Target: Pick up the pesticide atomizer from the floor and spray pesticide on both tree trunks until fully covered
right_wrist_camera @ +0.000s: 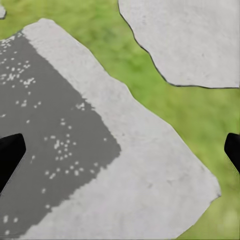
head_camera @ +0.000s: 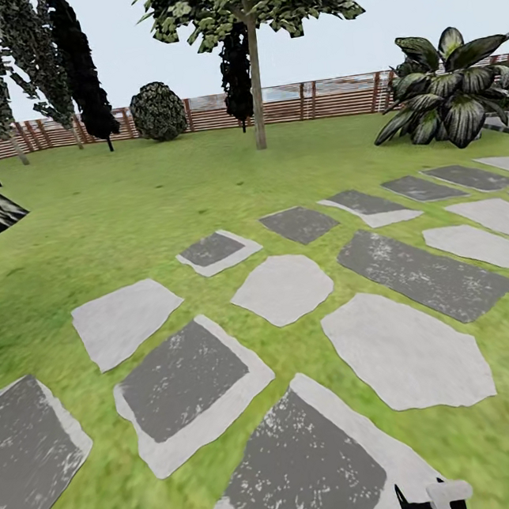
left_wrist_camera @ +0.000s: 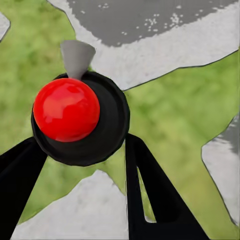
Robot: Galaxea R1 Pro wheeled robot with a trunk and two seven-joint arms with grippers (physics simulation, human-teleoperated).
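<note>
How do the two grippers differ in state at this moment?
The left gripper has its fingers closed around the pesticide atomizer, red top facing the camera; the right gripper holds nothing. The left's fingers sit close against the bottle; the right's are spread wide apart. Both hang over stepping stones and grass.

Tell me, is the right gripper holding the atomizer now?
No, the right gripper is spread open over a paving stone; the red-topped atomizer sits between the left gripper's fingers.
</note>
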